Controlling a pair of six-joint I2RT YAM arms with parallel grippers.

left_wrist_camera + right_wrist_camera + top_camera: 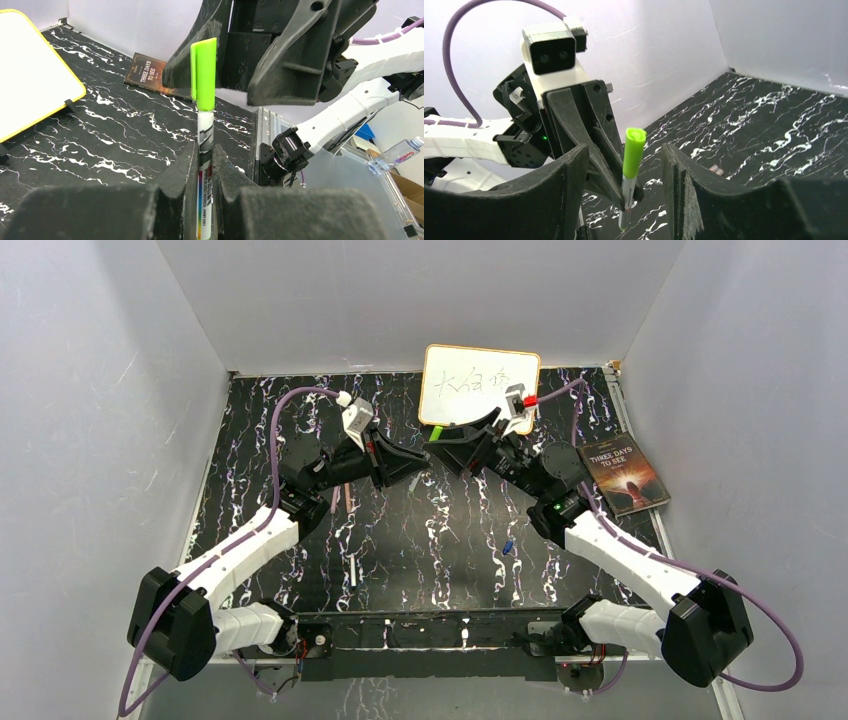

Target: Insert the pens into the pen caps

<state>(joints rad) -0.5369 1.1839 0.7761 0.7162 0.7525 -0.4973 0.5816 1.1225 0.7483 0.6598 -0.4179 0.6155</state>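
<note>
My left gripper [202,150] is shut on a white pen [205,170], holding it upright above the table. A bright green pen cap [204,75] sits on the pen's top end. My right gripper [624,150] is open; its fingers [679,185] stand on either side of the green cap [634,152] without touching it. From above, both grippers meet at mid-table, with the green cap [437,433] between them. A pink pen [347,497] and a white pen [353,570] lie on the table to the left. A small blue pen cap [508,547] lies to the right.
A yellow-framed whiteboard [480,383] leans at the back of the black marbled table [450,520]. A dark book [622,475] lies at the right edge. White walls close in the left, right and back sides.
</note>
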